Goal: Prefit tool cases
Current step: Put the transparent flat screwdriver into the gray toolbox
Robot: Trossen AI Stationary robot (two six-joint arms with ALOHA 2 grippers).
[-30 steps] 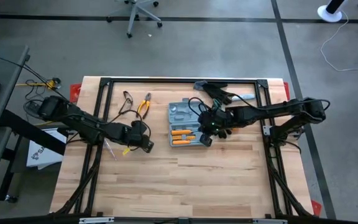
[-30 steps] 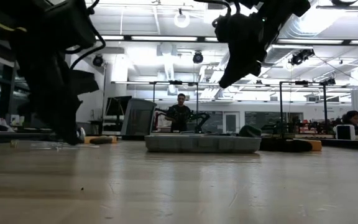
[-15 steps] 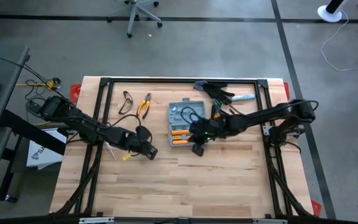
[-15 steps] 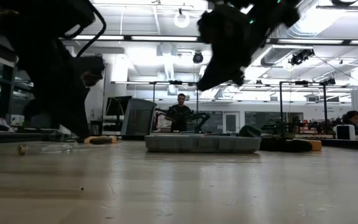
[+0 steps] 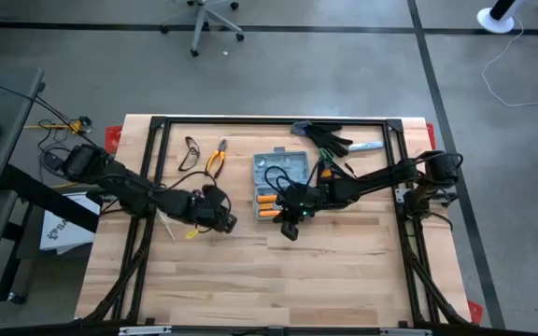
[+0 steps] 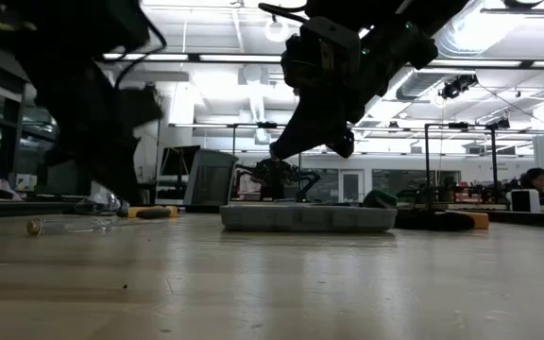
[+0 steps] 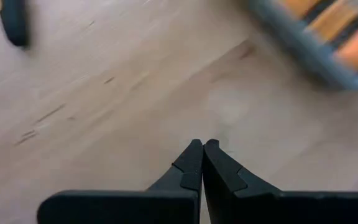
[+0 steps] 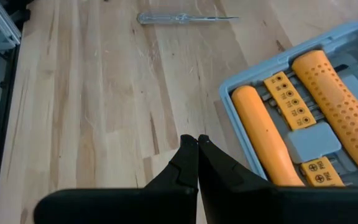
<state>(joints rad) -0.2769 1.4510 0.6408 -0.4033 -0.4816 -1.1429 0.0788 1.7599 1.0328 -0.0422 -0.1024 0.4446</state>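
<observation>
The grey-blue tool case (image 5: 278, 179) lies open and flat on the table, with orange-handled tools and bit strips in its tray (image 8: 303, 118). In the low view it rests on its flat bottom (image 6: 308, 218). My right gripper (image 5: 290, 230) is shut and empty, above the table just off the case's near left corner; its wrist view shows the closed fingertips (image 8: 197, 142). My left gripper (image 5: 224, 222) is shut and empty over bare wood left of the case (image 7: 202, 146), and the case's edge (image 7: 328, 43) shows beyond it.
A clear-handled screwdriver (image 5: 177, 227) lies on the table left of my left gripper and shows in the right wrist view (image 8: 185, 18). Orange pliers (image 5: 217, 159) and safety glasses (image 5: 191, 151) lie at the far left. Black gloves (image 5: 325, 138) lie behind the case.
My right gripper has moved from above the case toward the table's near edge and left, and lower, and now hangs off the case's near left corner. My left gripper has shifted a little toward the table's right and near side. The case has stayed in place.
</observation>
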